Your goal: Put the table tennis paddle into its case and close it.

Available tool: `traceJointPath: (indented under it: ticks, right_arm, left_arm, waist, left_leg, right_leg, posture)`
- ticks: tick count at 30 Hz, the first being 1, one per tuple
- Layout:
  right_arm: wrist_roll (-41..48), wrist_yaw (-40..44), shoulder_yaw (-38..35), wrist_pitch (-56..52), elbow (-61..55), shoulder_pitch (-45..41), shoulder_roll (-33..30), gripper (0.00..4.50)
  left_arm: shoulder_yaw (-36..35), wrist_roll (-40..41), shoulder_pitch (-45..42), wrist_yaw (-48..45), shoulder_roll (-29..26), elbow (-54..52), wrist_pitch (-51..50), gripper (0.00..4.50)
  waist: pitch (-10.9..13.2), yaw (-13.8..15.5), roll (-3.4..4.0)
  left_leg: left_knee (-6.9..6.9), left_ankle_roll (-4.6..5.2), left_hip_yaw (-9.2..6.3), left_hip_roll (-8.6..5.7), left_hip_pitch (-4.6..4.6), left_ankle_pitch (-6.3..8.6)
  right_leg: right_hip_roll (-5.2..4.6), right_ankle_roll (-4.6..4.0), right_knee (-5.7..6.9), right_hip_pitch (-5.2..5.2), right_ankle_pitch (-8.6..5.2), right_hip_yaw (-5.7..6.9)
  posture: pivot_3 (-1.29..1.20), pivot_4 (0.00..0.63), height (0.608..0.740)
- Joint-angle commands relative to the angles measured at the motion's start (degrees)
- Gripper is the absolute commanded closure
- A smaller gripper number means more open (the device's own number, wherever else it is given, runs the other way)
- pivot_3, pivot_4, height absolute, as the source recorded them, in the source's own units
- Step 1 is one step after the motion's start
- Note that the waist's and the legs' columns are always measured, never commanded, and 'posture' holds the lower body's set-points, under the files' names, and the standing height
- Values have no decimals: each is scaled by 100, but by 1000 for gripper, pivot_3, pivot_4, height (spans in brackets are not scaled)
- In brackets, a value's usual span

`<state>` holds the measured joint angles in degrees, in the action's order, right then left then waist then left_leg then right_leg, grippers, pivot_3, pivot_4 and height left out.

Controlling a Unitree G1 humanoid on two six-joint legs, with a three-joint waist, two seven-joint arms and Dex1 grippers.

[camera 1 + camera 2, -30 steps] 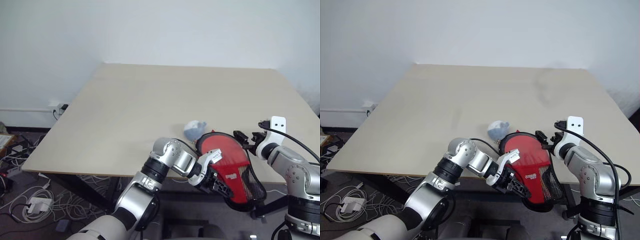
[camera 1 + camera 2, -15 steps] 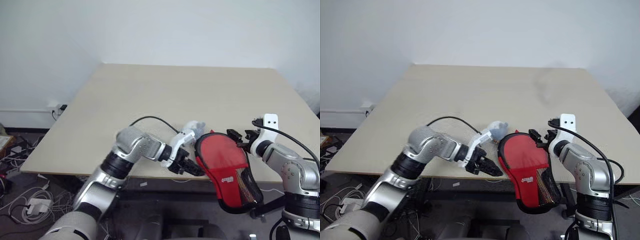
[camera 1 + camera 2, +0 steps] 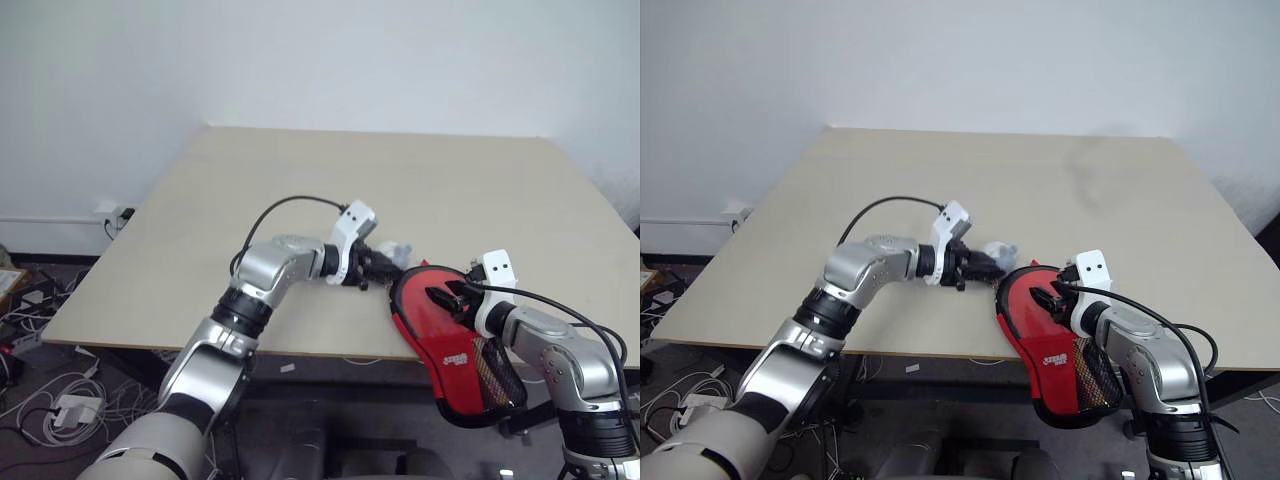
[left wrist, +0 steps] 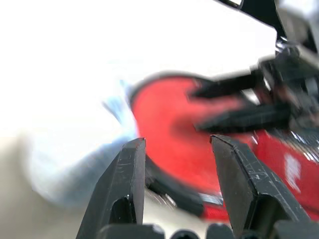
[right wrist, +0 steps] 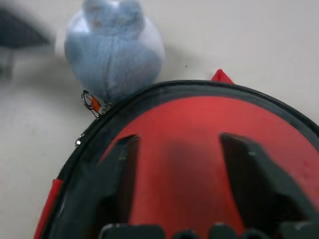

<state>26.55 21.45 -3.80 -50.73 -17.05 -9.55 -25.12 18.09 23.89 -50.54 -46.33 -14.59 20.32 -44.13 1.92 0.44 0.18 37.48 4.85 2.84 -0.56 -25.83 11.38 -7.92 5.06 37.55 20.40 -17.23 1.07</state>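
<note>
Our right gripper (image 3: 447, 298), fingers parted, rests over the red case (image 3: 452, 340) hanging off the table's (image 3: 300, 200) near edge. Our left gripper (image 3: 385, 268), fingers apart, empty, hovers beside it.

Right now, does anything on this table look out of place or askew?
Yes. The red case sits askew at the table's near edge, its black mesh end hanging off. A small grey-blue fuzzy charm lies on the table at the case's zipper end.

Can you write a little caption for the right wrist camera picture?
The right pincer rests over the red case, beside a fluffy grey-blue toy on the table.
</note>
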Motion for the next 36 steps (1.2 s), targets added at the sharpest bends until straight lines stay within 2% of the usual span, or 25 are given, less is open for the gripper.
traceJointPath:
  ticks: [1,2,12,19,22,26,27,31,34,36]
  right_arm:
    - [-101,3,15,163,47,-28,48,3408]
    - [-141,-52,31,149,164,-54,89,3710]
    - [-468,-142,218,262,783,-78,359,3710]
    - [-575,-224,200,231,883,-140,422,3710]
    - [-598,-288,149,196,965,-171,436,3755]
    - [-580,-316,141,179,1011,-201,453,3755]
    - [-592,-322,158,178,1011,-211,450,3755]
    - [-593,-350,151,194,1030,-256,452,3755]
    - [-575,-358,106,200,1057,-276,451,3755]
    - [-568,-329,143,147,1055,-269,422,3755]
  left_arm:
    - [-115,-310,-296,-165,120,459,531,2354]
    - [-172,-348,-389,-190,178,670,625,2354]
    - [-332,-1210,-1137,-3,882,3040,2036,2354]
    - [-401,-1547,-1284,-309,1093,3842,1976,2354]
    - [-401,-1824,-1315,20,1143,4170,2023,1574]
    - [-302,-2166,-1369,92,1192,4500,1918,150]
    - [-314,-2184,-1387,-36,1206,4534,1846,29]
    - [-493,-2187,-1457,-200,1252,4598,1695,29]
    - [-640,-2210,-1503,9,1302,4691,1784,29]
    - [-863,-2106,-1581,140,1344,4762,1804,401]
  waist:
    - [0,0,-2]
    - [0,0,-2]
    - [4,0,-23]
    - [1,1,-30]
    - [0,2,-32]
    - [-1,1,-33]
    - [-1,2,-33]
    - [-1,2,-34]
    - [-1,4,-34]
    - [-2,6,-34]
  left_leg:
    - [0,0,0,-1,0,0]
    - [1,0,0,-1,0,0]
    - [13,10,-5,1,-2,4]
    - [21,30,-9,3,-2,17]
    - [27,32,-13,8,-2,19]
    - [28,32,-16,5,-2,20]
    - [28,32,-16,4,-2,20]
    - [30,31,-17,9,-2,20]
    - [30,31,-18,10,-2,20]
    - [31,31,-19,11,-2,20]
  right_leg:
    - [1,0,0,-2,0,1]
    - [1,0,1,-1,0,2]
    - [5,1,6,-4,0,6]
    - [6,1,10,-7,0,10]
    - [4,1,10,-10,0,12]
    - [5,1,12,-12,1,15]
    - [5,1,12,-12,1,15]
    - [4,1,12,-12,1,16]
    - [3,1,12,-12,1,16]
    - [2,1,13,-13,1,16]
  posture:
    - [0,0,715]
    - [0,0,715]
    - [0,0,715]
    - [0,0,715]
    - [0,0,715]
    - [0,0,715]
    - [0,0,715]
    - [0,0,715]
    - [0,0,715]
    - [0,0,715]
